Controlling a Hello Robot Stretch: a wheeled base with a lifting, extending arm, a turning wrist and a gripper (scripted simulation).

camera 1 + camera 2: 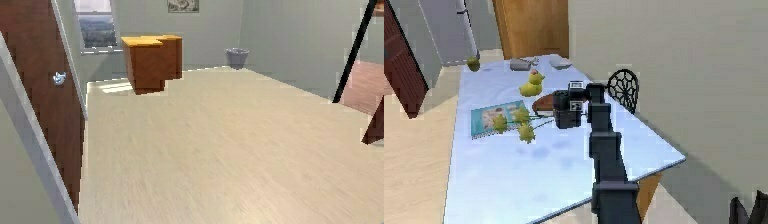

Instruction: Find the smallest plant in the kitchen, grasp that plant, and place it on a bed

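Note:
In the arm side view a pale table (504,175) lies under several yellow-green blobs: one (535,83) near the middle, three flower heads on stems from the gripper in front of a printed mat (484,118), and a small one (473,64) at the far end. My arm (606,150) rises over the table, and its gripper (548,118) sits beside a dark bowl-like thing (544,103) and the nearer blobs. The gripper holds the flowers.
A dark round-backed chair (623,87) stands against the table's right side, with a wooden door (534,25) beyond. The forward view has bare pale floor (220,150), a wooden cabinet (150,60), a grey bin (237,57), a brown door (45,90) at left and a doorway (365,70) at right.

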